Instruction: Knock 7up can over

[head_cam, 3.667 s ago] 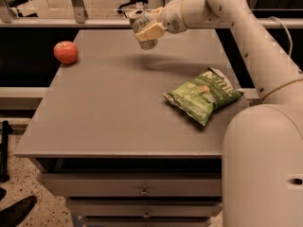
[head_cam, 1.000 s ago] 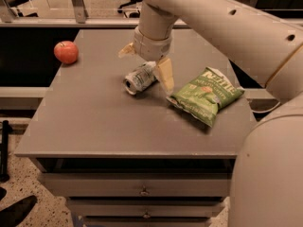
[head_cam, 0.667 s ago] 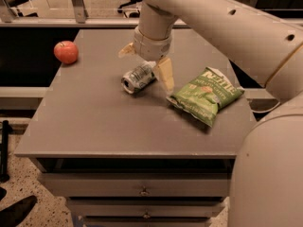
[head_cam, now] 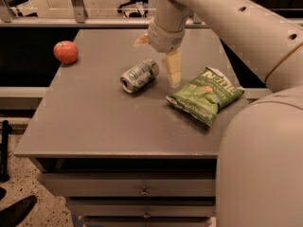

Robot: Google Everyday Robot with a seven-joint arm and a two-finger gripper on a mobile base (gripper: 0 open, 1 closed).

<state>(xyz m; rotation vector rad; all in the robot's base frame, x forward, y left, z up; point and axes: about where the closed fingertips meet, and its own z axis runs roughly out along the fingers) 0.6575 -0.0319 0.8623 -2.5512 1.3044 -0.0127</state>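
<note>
The 7up can is a silvery can with a green-and-white label. It lies on its side on the grey table, its top end facing the front left. My gripper hangs just right of and above the can, with one cream finger pointing down between the can and the chip bag and the other finger near the wrist at the back. The fingers are spread apart and hold nothing. The gripper does not touch the can.
A green chip bag lies right of the gripper. A red apple sits at the table's far left corner. My arm spans the upper right. Drawers run below the table's front edge.
3.7 s ago the gripper was over the table's back with no can seen on the table. Since a second ago the can lies on its side and the gripper has risen slightly.
</note>
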